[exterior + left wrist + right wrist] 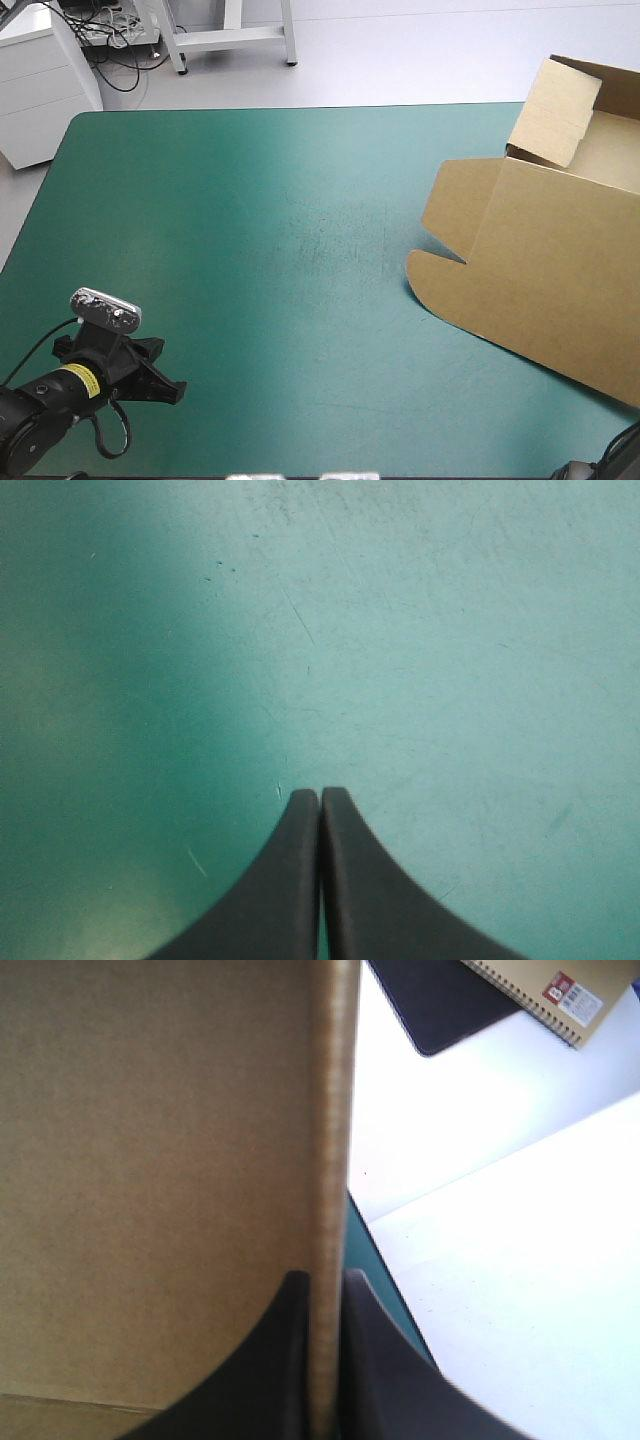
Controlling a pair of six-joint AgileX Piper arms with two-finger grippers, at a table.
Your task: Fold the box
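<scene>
We find the right gripper (pixel 325 1278) clamping the brown cut-board box (pixel 150 1160) edgewise between its jaws, left gripper (pixel 320 792) clenched empty; shallow bite risks slippage.

A bench with a teal-green cover (pixel 250 250) fills the high view, and faint pale scuffs (pixel 320 235) mark the cover near its middle. Off the bench's corner at 10 o'clock stands a white cabinet with drawer fronts (pixel 40 90). Toward 11 o'clock a tangle of black cables (pixel 115 60) lies on the pale grey floor (pixel 400 50). Near 12 o'clock stand the white legs of a frame (pixel 230 35). In the right wrist view, beyond the cover's edge, a tan spiral-bound notebook with a red label (pixel 560 990) meets a flat black slab with a rounded corner (pixel 440 1000) on a white surface (pixel 500 1260). Whether the notebook overlaps the slab cannot be told.
</scene>
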